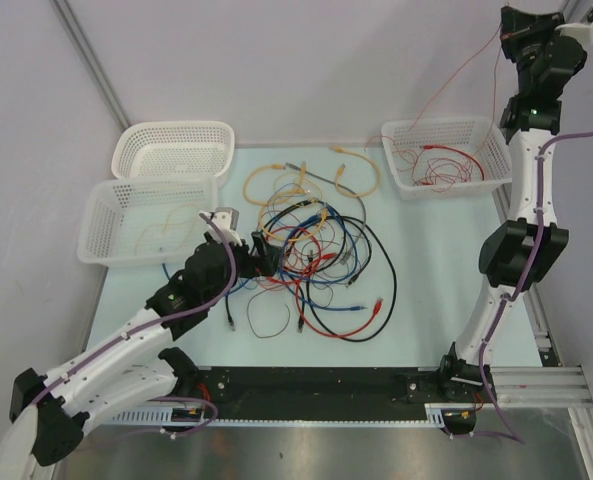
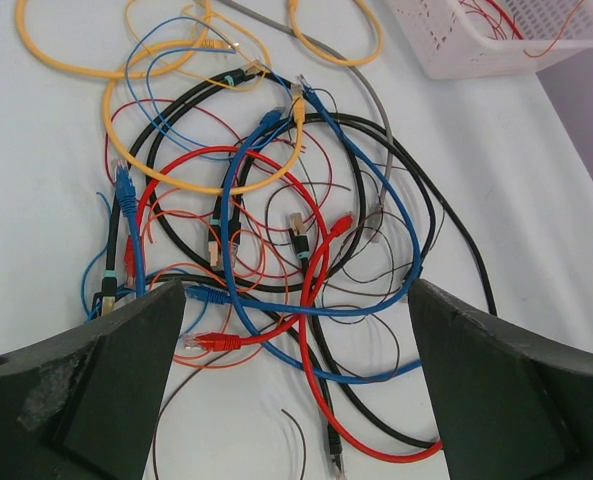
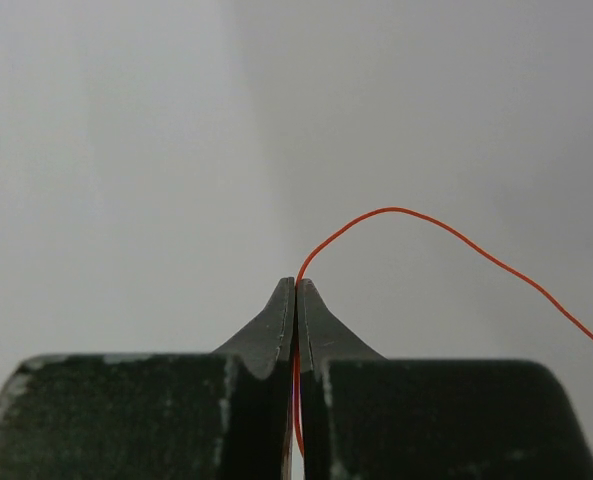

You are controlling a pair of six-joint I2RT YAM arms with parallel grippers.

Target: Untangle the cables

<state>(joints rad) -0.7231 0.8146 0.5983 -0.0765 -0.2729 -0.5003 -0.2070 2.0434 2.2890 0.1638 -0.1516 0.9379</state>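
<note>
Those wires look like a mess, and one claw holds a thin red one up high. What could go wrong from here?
The right claw pinches a thin red wire that runs down into the white basket; pulling higher could drag other red wires out, or the wire may slip free. The open left claw hangs over the pile of cables, with several crossing well below it, so reaching down and closing might grab more than one and tighten the knot.
</note>
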